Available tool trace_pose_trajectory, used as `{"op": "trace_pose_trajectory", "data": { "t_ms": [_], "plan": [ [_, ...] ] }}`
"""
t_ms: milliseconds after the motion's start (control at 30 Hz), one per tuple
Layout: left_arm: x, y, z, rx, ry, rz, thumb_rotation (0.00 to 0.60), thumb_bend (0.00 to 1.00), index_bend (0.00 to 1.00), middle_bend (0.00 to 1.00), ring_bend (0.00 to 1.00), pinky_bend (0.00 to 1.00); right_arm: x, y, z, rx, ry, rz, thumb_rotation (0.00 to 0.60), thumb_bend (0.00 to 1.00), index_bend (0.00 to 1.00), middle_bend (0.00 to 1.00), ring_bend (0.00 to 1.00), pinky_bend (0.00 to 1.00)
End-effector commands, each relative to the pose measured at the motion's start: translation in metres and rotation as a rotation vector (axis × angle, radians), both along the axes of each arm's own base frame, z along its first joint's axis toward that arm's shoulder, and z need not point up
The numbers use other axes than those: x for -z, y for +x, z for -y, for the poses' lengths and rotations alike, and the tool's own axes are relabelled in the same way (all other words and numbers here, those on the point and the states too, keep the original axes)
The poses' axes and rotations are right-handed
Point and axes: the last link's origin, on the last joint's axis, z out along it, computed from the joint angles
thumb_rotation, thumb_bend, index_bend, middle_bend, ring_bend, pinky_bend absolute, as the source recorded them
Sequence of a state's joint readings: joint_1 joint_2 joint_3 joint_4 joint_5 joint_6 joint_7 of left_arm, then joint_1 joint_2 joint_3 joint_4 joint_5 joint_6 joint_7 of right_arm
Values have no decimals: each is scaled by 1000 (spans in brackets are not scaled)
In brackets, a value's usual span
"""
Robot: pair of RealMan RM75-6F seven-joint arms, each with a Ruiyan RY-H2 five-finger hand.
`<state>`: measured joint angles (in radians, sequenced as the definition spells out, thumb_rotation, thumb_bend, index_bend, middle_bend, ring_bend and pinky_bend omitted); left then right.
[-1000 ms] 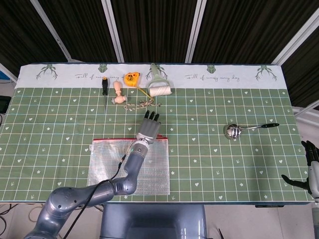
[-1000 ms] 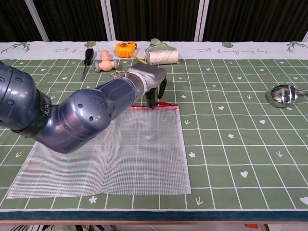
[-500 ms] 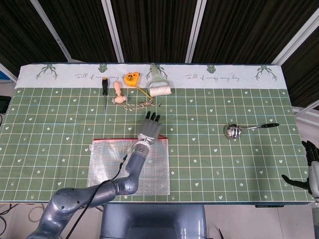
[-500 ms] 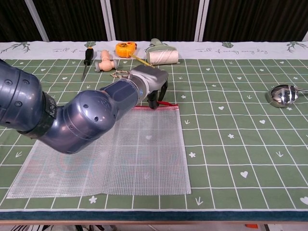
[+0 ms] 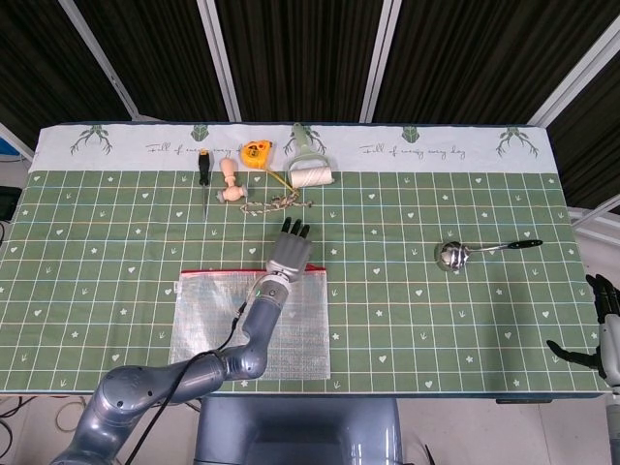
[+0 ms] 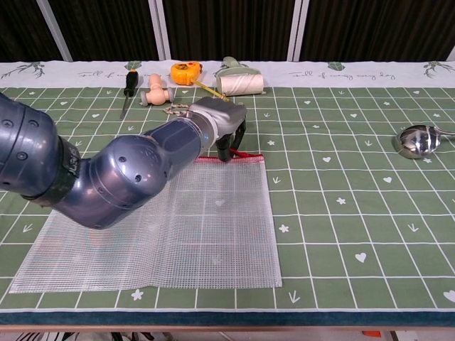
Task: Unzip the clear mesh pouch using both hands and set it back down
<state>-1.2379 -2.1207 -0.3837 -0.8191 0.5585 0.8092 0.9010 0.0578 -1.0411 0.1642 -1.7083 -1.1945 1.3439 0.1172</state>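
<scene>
Right, clear mesh pouch (image 6: pixel 163 224) lies flat on the bench (image 5: pixel 436 310), near the front edge, left of centre, red zip strip (image 6: pixel 238 158) along its far edge. Left robot hand (image 5: pixel 288 248) sits over the pouch's far right corner, palm down, fingers (image 5: pixel 294 230) stretched out past the zip toward the back of the bench; in the chest view the fingertips (image 6: pixel 226 150) point down right at the zip's right end, just beside a small red tab there. Can't tell if it's actually pinching the tab or only touching, so hold state unclear. Left forearm crosses over the pouch from the near left. Right robot hand (image 5: pixel 603 327) hangs at the far right edge of the bench, well apart from the pouch, fingers spread, holding nothing. Further out: a metal spoon (image 5: pixel 481 251) with a black handle tip on the right side of the bench. Along the back, left to right: black-handled screwdriver (image 5: pixel 204 176), small wooden peg-like piece (image 5: pixel 230 181), yellow tape measure (image 5: pixel 256 152), lint roller (image 5: pixel 309 163) with a pale green handle. A bit of chain or cord (image 5: pixel 274 203) lies between those and the left hand.
</scene>
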Motion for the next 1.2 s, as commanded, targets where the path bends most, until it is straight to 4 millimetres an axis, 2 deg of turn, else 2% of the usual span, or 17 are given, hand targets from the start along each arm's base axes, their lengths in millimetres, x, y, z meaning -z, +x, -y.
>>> {"op": "trace_pose_trajectory", "data": {
  "t_ms": [33, 233, 567, 767, 933, 1200],
  "plan": [
    [-2, 1, -1, 3, 4, 7, 600, 381, 579, 131, 0, 0, 0, 0, 0, -1, 1, 0, 600, 159, 0, 0, 0, 198],
    [-16, 12, -5, 22, 25, 42, 600, 423, 588, 132, 0, 0, 0, 1, 0, -2, 1, 0, 600, 161, 0, 0, 0, 197],
    [-56, 47, -15, 85, 70, 107, 600, 456, 591, 135, 0, 0, -1, 5, 2, 29, -9, 53, 600, 167, 0, 0, 0, 198],
    [-86, 68, -21, 123, 99, 148, 600, 456, 591, 136, 0, 0, -4, 17, 10, 32, -15, 105, 600, 195, 0, 0, 0, 198],
    [-106, 83, -21, 148, 110, 187, 600, 456, 592, 137, 0, 0, -1, 37, 25, 10, -14, 184, 600, 266, 16, 13, 3, 226],
    [-128, 102, -12, 192, 92, 237, 600, 456, 592, 136, 0, 0, 7, 94, 66, -26, 10, 405, 600, 327, 222, 95, 59, 271]
  ]
}}
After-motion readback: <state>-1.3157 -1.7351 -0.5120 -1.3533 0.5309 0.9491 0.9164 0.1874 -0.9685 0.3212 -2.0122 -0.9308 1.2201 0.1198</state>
